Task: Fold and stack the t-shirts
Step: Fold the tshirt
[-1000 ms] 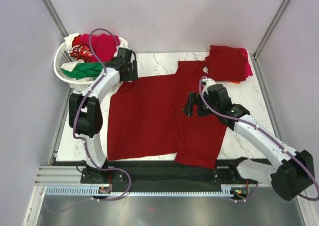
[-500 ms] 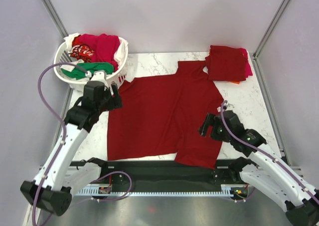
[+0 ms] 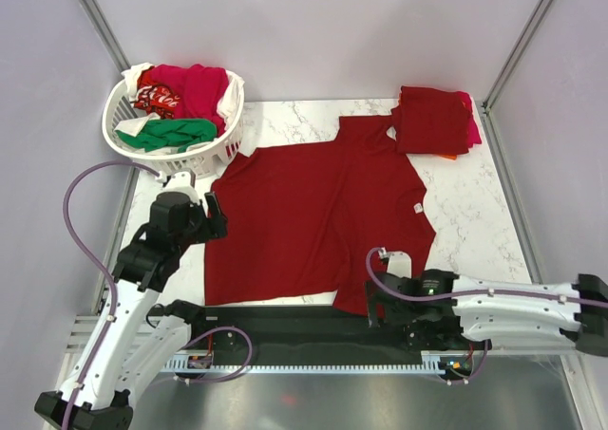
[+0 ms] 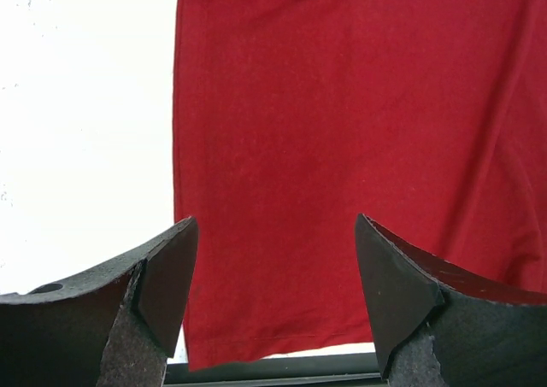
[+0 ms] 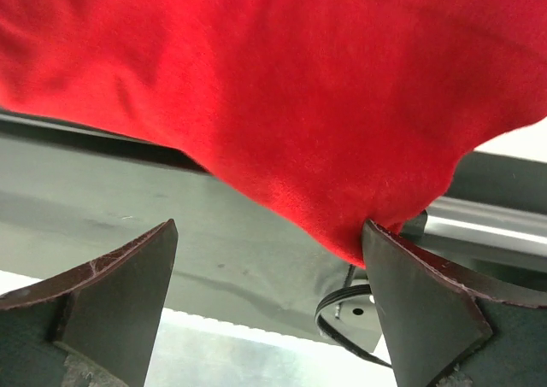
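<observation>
The dark red cloth t-shirt (image 3: 313, 221) lay spread flat on the white marble table (image 3: 465, 193), its near-right corner overhanging the near edge. Your left gripper (image 4: 273, 259) hung wide open and empty above the shirt's left edge, near the basket. The right gripper (image 5: 269, 259) was likewise open and empty at the overhang. Advice: pinch both corners squarely before folding.

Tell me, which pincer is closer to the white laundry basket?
The left. The left pincer hangs close by the basket, at the spread red shirt's left edge. The right pincer is far across the table, at the shirt's near right corner.
</observation>
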Controlling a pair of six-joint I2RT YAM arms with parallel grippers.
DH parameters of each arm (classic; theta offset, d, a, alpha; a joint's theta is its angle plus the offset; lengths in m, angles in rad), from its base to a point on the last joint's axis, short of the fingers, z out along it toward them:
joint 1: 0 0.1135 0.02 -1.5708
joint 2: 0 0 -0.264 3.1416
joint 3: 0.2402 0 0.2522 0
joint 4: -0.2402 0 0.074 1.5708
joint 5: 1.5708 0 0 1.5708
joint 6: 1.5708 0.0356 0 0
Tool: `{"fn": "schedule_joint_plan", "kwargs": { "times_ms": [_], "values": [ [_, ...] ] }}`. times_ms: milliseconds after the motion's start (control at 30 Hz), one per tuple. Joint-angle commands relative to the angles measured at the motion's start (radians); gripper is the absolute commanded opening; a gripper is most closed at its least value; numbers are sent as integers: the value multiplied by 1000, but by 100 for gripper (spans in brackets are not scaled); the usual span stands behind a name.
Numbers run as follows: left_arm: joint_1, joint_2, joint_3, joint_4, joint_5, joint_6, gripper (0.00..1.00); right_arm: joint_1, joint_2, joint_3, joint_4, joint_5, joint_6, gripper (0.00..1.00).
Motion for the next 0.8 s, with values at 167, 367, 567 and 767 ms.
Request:
{"fn": "schedule_joint_plan", "kwargs": {
  "times_ms": [167,367,567,767],
  "values": [
    [-3,-2,-6,47,12,-19,81,122,207,59,37,146,141,92],
    [-3,13,-6,50,20,-13,81,122,206,65,36,305,138,38],
    [-2,22,-6,52,18,-10,80,121,166,270,-87,399,53,0],
    [-3,18,-8,50,12,-11,80,84,137,559,-316,433,-10,68]
  ]
}}
